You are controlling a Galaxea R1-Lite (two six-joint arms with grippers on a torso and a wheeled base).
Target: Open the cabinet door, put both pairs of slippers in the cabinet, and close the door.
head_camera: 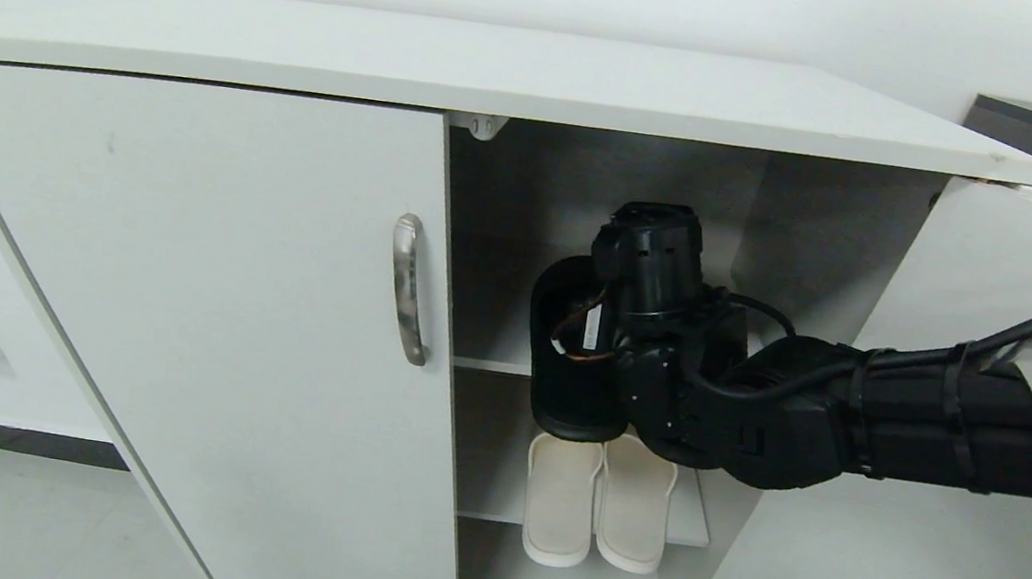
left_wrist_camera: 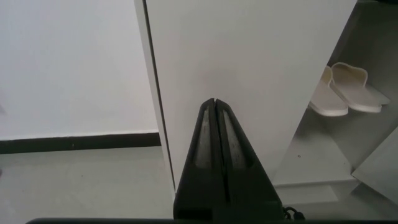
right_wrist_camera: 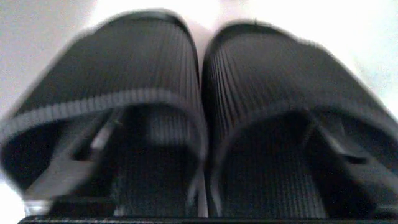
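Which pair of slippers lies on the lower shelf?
The white pair, resting on the lower shelf. The black pair is above it, on the upper shelf in front of the open right gripper.

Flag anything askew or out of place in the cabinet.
The white slippers overhang the front edge of the lower shelf; the black slippers likewise jut past the upper shelf. Nothing looks damaged.
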